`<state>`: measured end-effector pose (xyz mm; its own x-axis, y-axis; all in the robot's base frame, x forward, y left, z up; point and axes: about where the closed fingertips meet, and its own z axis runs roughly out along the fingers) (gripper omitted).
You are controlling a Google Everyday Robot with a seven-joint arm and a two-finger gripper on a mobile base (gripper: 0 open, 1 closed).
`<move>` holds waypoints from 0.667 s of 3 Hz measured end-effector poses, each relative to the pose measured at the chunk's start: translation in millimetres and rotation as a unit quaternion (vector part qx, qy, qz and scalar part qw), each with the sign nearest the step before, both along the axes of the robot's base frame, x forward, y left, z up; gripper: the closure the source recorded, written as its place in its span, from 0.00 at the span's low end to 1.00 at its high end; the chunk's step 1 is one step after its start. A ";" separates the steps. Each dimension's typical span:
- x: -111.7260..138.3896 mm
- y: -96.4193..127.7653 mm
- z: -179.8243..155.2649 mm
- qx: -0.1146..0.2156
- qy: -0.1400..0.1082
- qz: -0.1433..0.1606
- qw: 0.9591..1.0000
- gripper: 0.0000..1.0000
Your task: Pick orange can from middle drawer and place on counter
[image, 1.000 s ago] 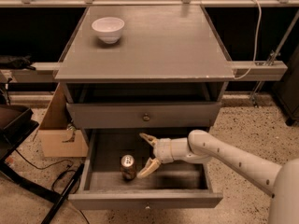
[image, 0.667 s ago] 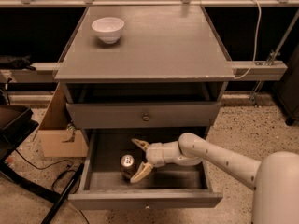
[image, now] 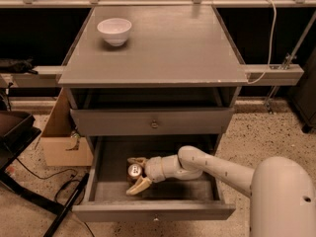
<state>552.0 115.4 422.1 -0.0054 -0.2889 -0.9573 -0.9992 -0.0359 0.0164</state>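
The orange can (image: 134, 171) stands upright in the open middle drawer (image: 153, 213), left of its centre, with its silver top showing. My gripper (image: 135, 174) reaches into the drawer from the right. Its pale fingers (image: 139, 185) stand open on either side of the can, one behind it and one in front. The counter (image: 163, 43) is the grey cabinet's flat top above.
A white bowl (image: 114, 30) sits on the counter's back left. The knobbed drawer (image: 153, 122) above is closed and overhangs the back of the open drawer. A cardboard box (image: 61, 137) and black cables lie on the floor to the left.
My gripper has moved left across the drawer and its open fingers now straddle the can. The can has not moved.
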 end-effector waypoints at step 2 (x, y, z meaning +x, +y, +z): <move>-1.4 2.7 -2.2 0.001 0.003 0.001 1.000 0.65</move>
<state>550.6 118.1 419.8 -0.0099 -0.2869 -0.9579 -0.9990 -0.0383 0.0218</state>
